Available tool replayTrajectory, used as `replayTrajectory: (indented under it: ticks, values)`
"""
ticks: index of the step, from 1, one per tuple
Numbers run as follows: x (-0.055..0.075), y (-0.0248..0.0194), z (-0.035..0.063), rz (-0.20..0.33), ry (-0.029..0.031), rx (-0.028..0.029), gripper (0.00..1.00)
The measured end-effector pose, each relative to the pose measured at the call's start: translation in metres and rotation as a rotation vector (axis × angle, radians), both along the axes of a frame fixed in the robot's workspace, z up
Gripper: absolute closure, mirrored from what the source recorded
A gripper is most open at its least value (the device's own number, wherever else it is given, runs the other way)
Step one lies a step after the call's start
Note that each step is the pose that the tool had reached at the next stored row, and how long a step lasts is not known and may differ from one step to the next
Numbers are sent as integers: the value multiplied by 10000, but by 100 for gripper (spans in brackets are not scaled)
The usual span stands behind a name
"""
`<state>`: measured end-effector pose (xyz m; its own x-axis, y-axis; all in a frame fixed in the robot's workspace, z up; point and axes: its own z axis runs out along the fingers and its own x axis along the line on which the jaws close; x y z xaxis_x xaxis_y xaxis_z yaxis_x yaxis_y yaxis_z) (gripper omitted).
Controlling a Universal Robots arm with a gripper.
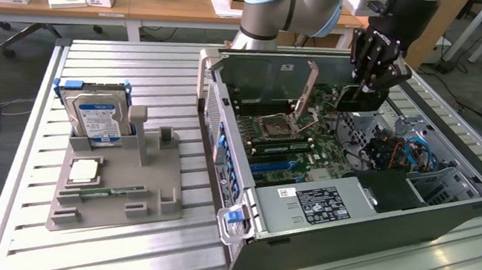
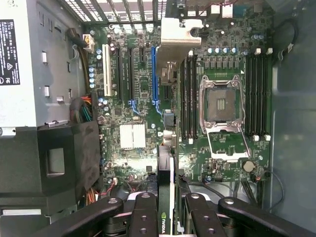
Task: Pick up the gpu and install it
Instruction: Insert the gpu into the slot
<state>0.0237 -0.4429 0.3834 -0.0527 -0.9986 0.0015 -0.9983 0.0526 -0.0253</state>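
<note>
My gripper [image 1: 370, 87] hangs inside the open computer case [image 1: 223, 140], above the green motherboard [image 1: 296, 142]. It is shut on the gpu [image 1: 357, 99], a thin black card held on edge. In the wrist view the gpu [image 2: 166, 163] runs edge-on from between my fingers [image 2: 143, 215] up to its silvery end bracket [image 2: 178, 37]. The card hovers over the motherboard [image 2: 133, 98], close beside the long blue slot [image 2: 154, 74] and roughly parallel to it. Whether its edge touches a slot I cannot tell.
The case holds a power supply [image 1: 322, 202], a black shroud [image 1: 389, 188], coloured cables [image 1: 399, 154] and an open CPU socket [image 1: 280, 126]. At the exterior view's left a grey holder [image 1: 116, 193] carries a hard drive [image 1: 96, 116], a processor [image 1: 83, 171] and a memory stick [image 1: 103, 193].
</note>
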Motion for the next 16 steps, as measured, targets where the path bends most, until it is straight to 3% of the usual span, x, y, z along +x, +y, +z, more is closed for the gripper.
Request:
replayTrajectory:
  ticks: [16]
  values:
    - [-261,0,-31,2,0,0,74]
